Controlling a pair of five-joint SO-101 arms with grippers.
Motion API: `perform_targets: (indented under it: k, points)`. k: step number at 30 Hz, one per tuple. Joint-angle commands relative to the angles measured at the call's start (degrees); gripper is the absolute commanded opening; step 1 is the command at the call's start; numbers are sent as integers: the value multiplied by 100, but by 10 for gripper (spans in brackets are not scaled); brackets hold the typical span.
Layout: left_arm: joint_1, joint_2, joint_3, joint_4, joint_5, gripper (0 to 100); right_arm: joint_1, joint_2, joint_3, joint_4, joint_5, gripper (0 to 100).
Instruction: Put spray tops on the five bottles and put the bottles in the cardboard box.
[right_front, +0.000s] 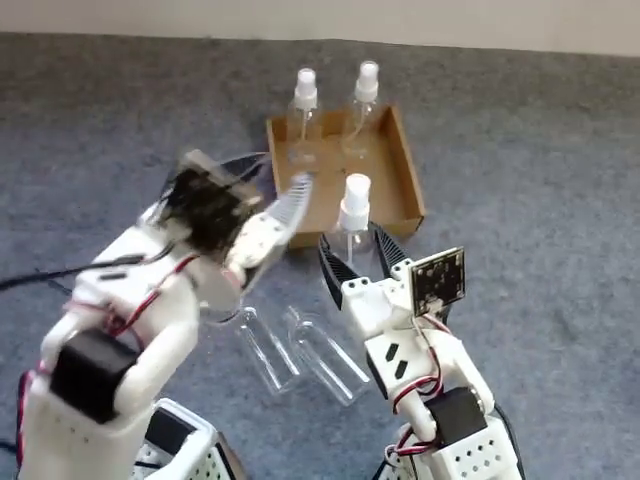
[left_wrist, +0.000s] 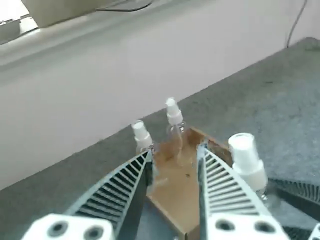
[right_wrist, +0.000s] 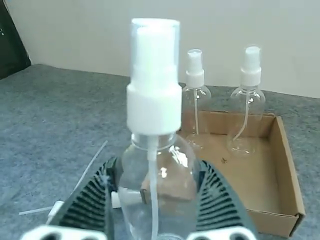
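Bottle of clear plastic with white spray top (right_wrist: 152, 125) (right_front: 354, 215) stands upright between the black ribbed fingers of the right gripper (right_wrist: 156, 172) (right_front: 352, 240), which are clamped on its body. It is held low on the body, probably so the top stays free and the bottle stays vertical for setting down. It sits at the near edge of the shallow brown cardboard box (right_front: 410, 180) (right_wrist: 287, 160); I cannot tell whether it is past the near wall.

Two more capped clear bottles (right_front: 304, 110) (right_front: 364, 100) stand inside along the box's far wall, one near the far left corner. That likely leaves the near floor open for the rest.

Two uncapped clear bottles (right_front: 265, 350) (right_front: 325, 355) lie side by side on the grey carpet (right_front: 540, 150), just off the box's near edge and between the arms, so within reach for capping.

Left gripper (left_wrist: 174, 152) (right_front: 275, 215) hangs over the box's near left corner, white ribbed fingers apart with nothing between them, beside the held bottle (left_wrist: 246, 160). My guess is it is free for the next top.

Writing: no labels visible on the bottles or box. The small dark circuit board (right_front: 437, 278) on the right wrist has marks too small to read.
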Motion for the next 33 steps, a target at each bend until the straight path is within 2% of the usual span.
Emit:
perform_targets:
  k: [1,7,11,14,17,19,24,29,33]
  points:
    - [-857,-734,1007,-9,-26,147,110,4,-127,4,-44,4]
    - [-1262,-875,2343,-88,-18,148,92,1622,-1402,-22,246,4]
    - [-1051,-963,3160,-431,9,149,75,3424,-2932,-22,246,4]
    - [-892,-1068,3688,-695,18,194,40,4778,-4066,-4,246,4]
    - [-840,-1279,3969,-914,18,242,-180,5895,-4971,-4,246,4]
    - [-831,-1420,4031,-993,18,238,-400,6440,-5402,-4,246,4]
    - [-848,-1499,4154,-1248,18,235,-804,6932,-5789,40,246,4]
    - [-875,-1464,4382,-1820,18,235,-901,6932,-5833,1015,246,4]
    - [-884,-1349,4391,-1969,9,235,-892,6800,-5815,1446,264,4]
